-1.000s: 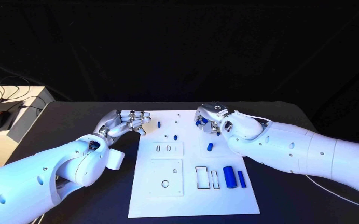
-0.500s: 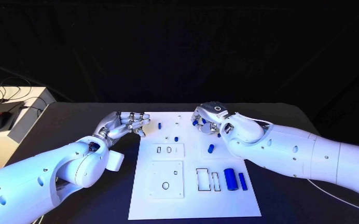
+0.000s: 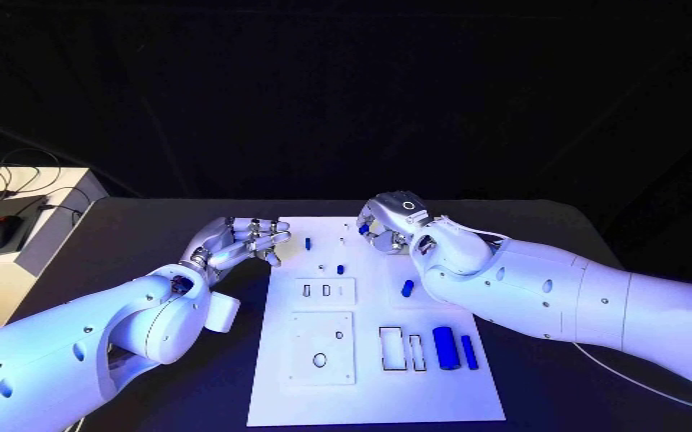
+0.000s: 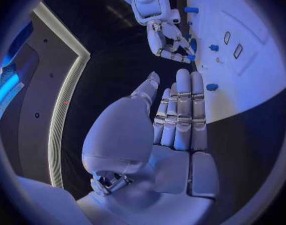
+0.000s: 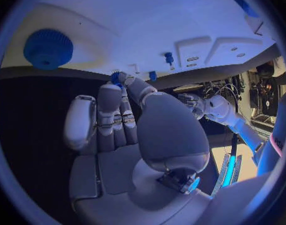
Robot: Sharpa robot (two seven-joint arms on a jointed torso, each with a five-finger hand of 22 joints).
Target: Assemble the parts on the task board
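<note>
Silver right robot hand [image 3: 384, 224], pinching a small blue part [image 5: 116, 77], has shifted left over the task board [image 3: 368, 372]; left robot hand [image 3: 238, 239] stays open.

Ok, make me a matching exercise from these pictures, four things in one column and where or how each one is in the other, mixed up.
Things:
1. left hand
2. right hand
3. task board
4. thick blue cylinder

Places or states:
A. lies on the board's near right part
B. white, middle of the table
C. pinches a small blue part at the board's far end
D. holds nothing, beside the board's far left edge

Pairs: 1-D, 2-C, 3-B, 4-A
</note>
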